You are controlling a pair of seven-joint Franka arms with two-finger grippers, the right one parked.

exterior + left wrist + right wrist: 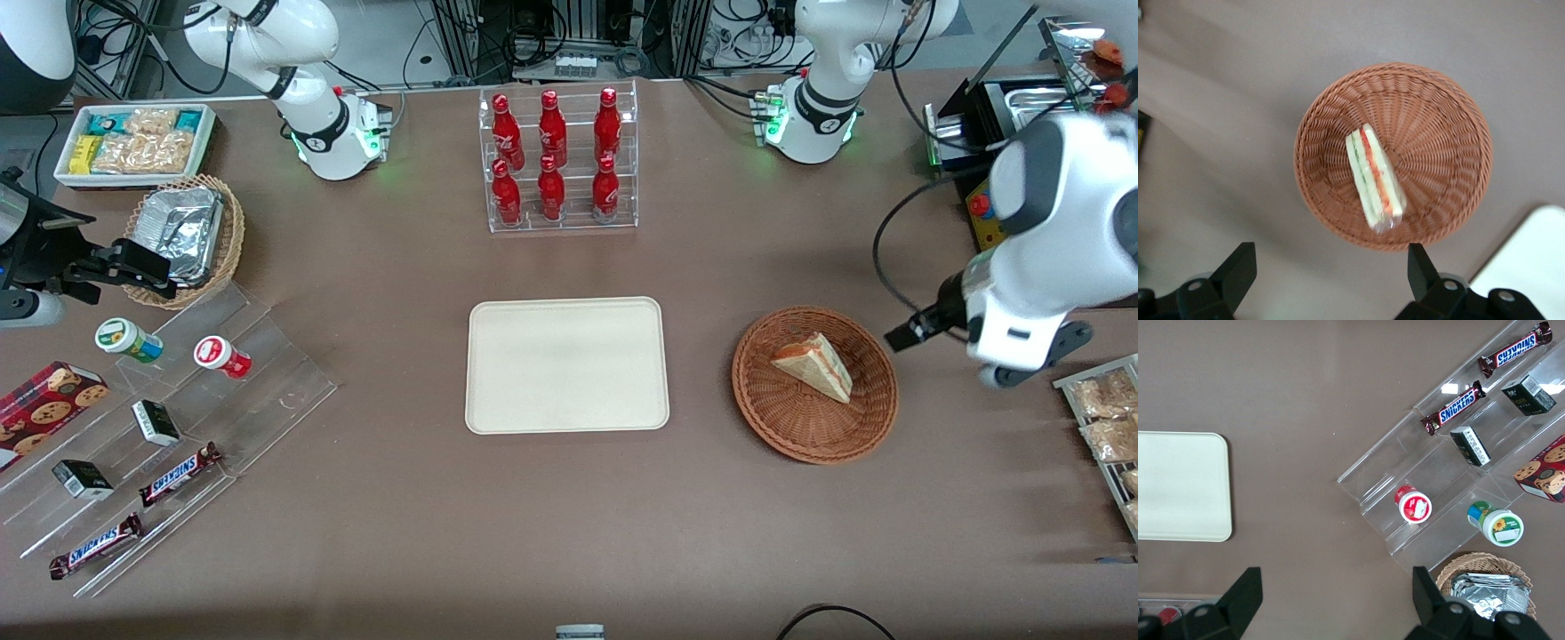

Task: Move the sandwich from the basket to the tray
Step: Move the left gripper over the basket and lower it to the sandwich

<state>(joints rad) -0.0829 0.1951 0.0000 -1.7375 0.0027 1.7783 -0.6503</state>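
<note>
Claw (1328, 270) spread wide, gripping nothing, hovering above the bench (569, 498) at the working arm's end, just off the rim of the basket (876, 396). Both dark fingertips (1238, 267) visible in the wrist view, well apart, with bare bench surface between them. Sandwich (816, 364) lying in the basket, on its side, wrapped in clear film, cut edge with orange-red and green layers showing in the wrist view (1375, 179). Resting slightly off-centre on the wicker floor, not touching the claw. Basket (1438, 120) sitting flat on the bench, beside the tray (498, 418), a strip of bench between them. Tray cream, flat, nothing on it; one rounded corner (1538, 267) also seen from the wrist camera. Clear rack of red bottles (556, 156) farther from the front camera than the tray. Toward the parked arm's end: stepped acrylic stand (267, 391) carrying two Snickers bars (178, 474), small dark boxes (155, 422), two capped tubs (220, 356), and a cookie box (44, 404) beside it; tan wicker basket of foil containers (185, 233); white bin of snack packets (133, 140). Wire rack with bagged snacks (1107, 418) at the working arm's end, nearer the front camera than the arm.
</note>
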